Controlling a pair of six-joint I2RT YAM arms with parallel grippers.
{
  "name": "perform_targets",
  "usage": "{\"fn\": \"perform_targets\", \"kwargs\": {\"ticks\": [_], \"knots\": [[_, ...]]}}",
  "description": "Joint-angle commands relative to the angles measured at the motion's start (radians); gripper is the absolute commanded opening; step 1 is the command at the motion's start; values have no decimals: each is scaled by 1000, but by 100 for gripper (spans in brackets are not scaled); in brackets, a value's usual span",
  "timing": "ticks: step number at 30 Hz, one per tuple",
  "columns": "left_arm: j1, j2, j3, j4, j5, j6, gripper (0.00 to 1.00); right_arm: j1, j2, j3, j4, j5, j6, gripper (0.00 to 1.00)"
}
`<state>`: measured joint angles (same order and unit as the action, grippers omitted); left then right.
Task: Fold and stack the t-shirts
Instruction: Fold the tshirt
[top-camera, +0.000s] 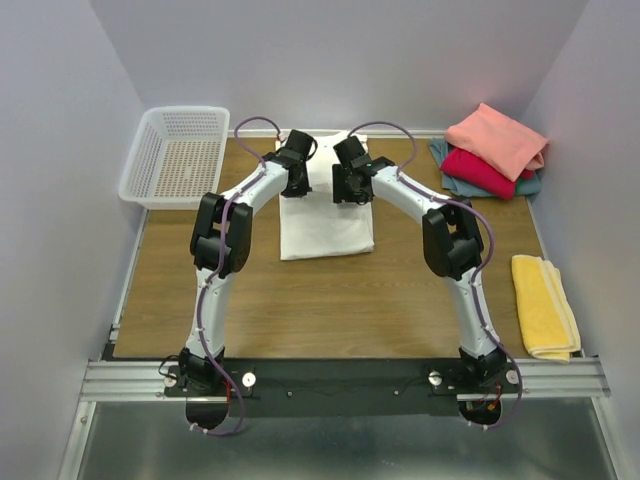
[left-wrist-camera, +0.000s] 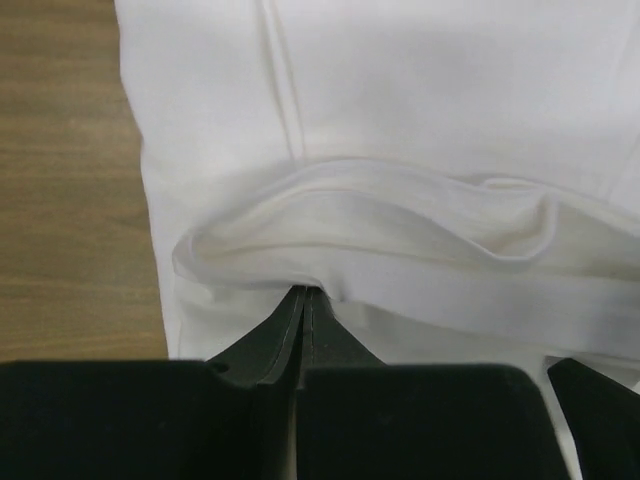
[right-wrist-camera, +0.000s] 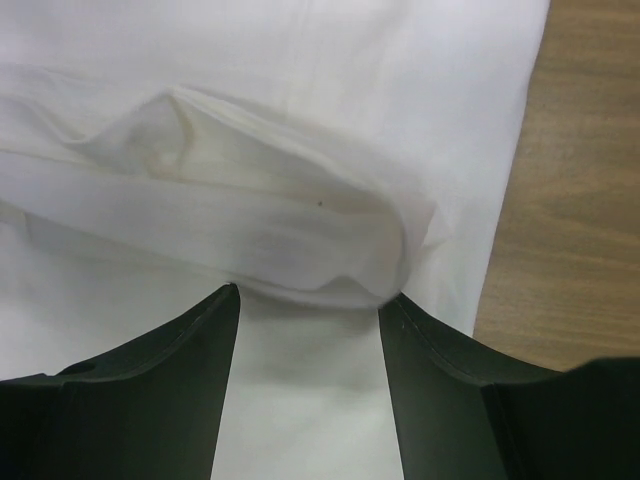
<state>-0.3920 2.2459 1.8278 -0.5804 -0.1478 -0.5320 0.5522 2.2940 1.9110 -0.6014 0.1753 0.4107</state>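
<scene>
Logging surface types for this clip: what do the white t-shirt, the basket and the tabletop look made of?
White t-shirt: soft matte cloth, probably cotton; it creases and bunches in folds. Basket: white plastic, judging by its stiff moulded mesh. Tabletop: wood-grain surface, low sheen; solid wood or laminate cannot be told.

Two grippers are in view, the left gripper (left-wrist-camera: 305, 300) and the right gripper (right-wrist-camera: 310, 300), with two fingers (right-wrist-camera: 150, 400) on each, four in all. There are four t-shirts. One white t-shirt (top-camera: 325, 225) lies directly beneath both grippers. The other three form a single pile off to the right of the right gripper: one salmon-pink t-shirt (top-camera: 497, 138) on top, one crimson t-shirt (top-camera: 480, 170) under it and one grey-blue t-shirt (top-camera: 452, 184) at the bottom. One white mesh basket (top-camera: 140, 180) stands to the left of the left gripper. One yellow towel (top-camera: 543, 305) lies right of the right gripper and nearer the arm bases.
</scene>
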Motion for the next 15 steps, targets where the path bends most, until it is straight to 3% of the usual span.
{"fn": "perform_targets", "kwargs": {"ticks": [1,8,15], "knots": [[12,38,132,-29,-65,18,9,-12,59,161,-37,121,-36,66],[21,53,223,-2,-162,29,9,-78,120,287,-60,158,-26,66],[30,-25,166,-42,-228,52,9,-135,9,165,-70,167,-30,67]]}}
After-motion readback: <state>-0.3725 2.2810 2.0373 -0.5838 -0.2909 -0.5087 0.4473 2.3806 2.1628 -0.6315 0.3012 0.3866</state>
